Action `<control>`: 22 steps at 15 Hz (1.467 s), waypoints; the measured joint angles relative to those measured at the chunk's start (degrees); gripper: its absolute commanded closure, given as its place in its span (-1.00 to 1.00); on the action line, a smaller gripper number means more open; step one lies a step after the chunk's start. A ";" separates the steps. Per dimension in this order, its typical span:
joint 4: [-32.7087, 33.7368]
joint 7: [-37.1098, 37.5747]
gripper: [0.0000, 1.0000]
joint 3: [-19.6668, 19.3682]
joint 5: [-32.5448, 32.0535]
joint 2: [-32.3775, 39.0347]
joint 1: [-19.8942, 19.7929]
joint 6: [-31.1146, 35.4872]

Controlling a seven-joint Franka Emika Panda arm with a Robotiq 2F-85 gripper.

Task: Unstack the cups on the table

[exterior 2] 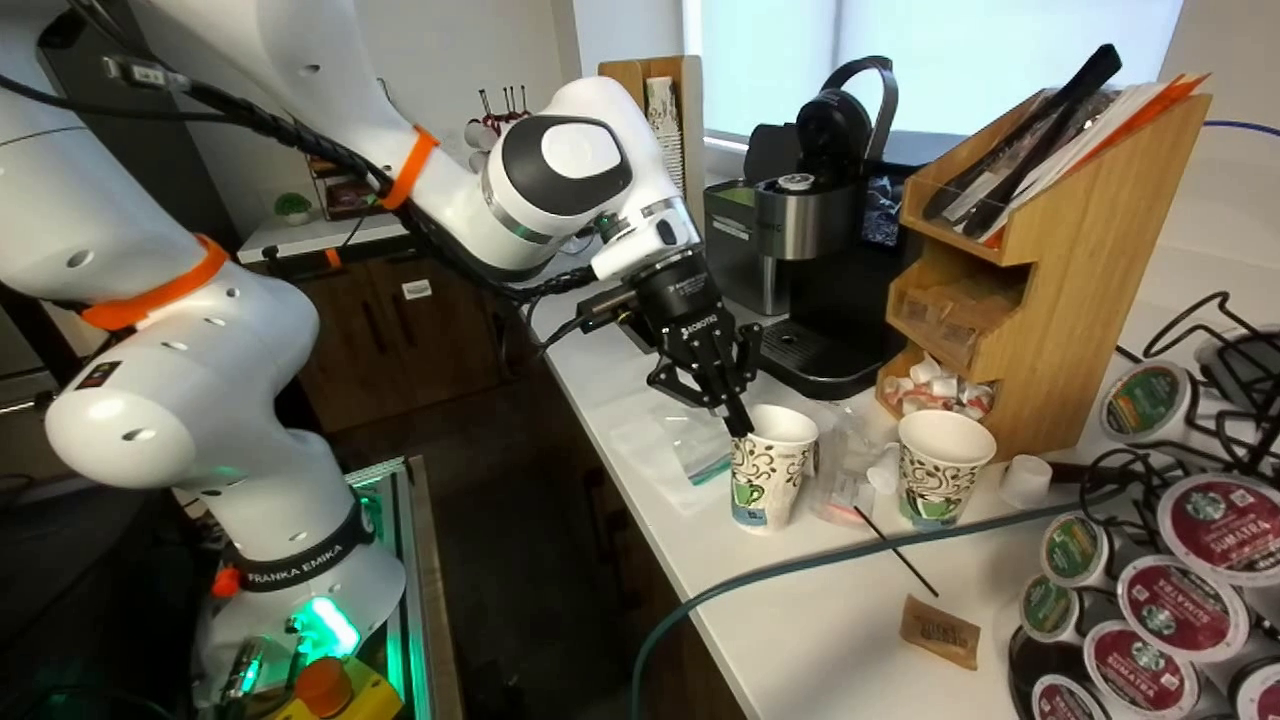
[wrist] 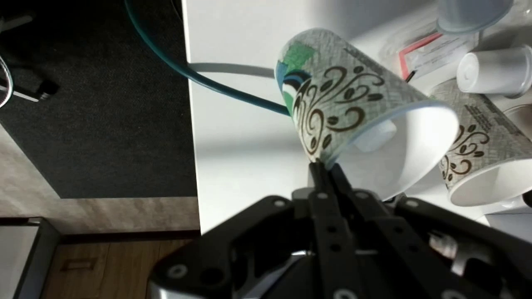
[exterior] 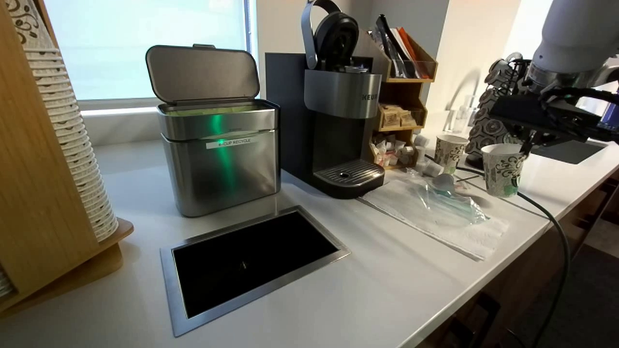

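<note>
Pinched almost together, the gripper (wrist: 326,167) holds a paper cup (exterior 2: 772,478) by its rim. The cup is mouth up over the countertop (exterior: 387,280), near the long edge facing the robot arm (exterior 2: 200,370); whether its base touches the surface I cannot tell. Farther in from that edge, a second cup (exterior 2: 942,470) stands upright, apart from the held one and near a wooden shelf (exterior 2: 1100,280). A clear plastic bag (exterior: 447,203) lies on a white paper towel (exterior: 464,239) that reaches toward the same edge, and a teal cable (wrist: 232,92) drapes over the edge. Toward the back edge, a coffee machine (exterior: 343,96) and a metal bin (exterior: 222,169) stand side by side, both open at the top; between the bin and the long edge, a metal rim (exterior: 266,287) surrounds a dark opening (exterior: 261,258). Beyond the bin, a wooden holder (exterior: 38,169) is filled with a tall stack of cups (exterior: 80,145). Past the two cups, away from the bin, are coffee pods (exterior 2: 1168,617) and a brown packet (exterior 2: 940,632).
</note>
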 measured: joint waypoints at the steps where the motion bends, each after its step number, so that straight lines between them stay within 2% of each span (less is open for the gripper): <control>1: -0.01 0.73 0.98 -0.16 -0.26 0.20 0.33 0.00; 12: 0.00 9.52 0.98 -1.70 -4.97 1.95 2.99 4.19; 13: 0.00 9.94 0.43 -1.82 -5.05 2.13 3.19 4.66; 14: 0.00 10.07 0.41 -1.98 -5.06 2.32 3.39 5.15; 15: 0.00 10.09 0.31 -2.17 -5.06 2.50 3.57 5.54; 22: 0.14 10.09 -0.75 -3.13 -5.06 2.66 4.40 5.70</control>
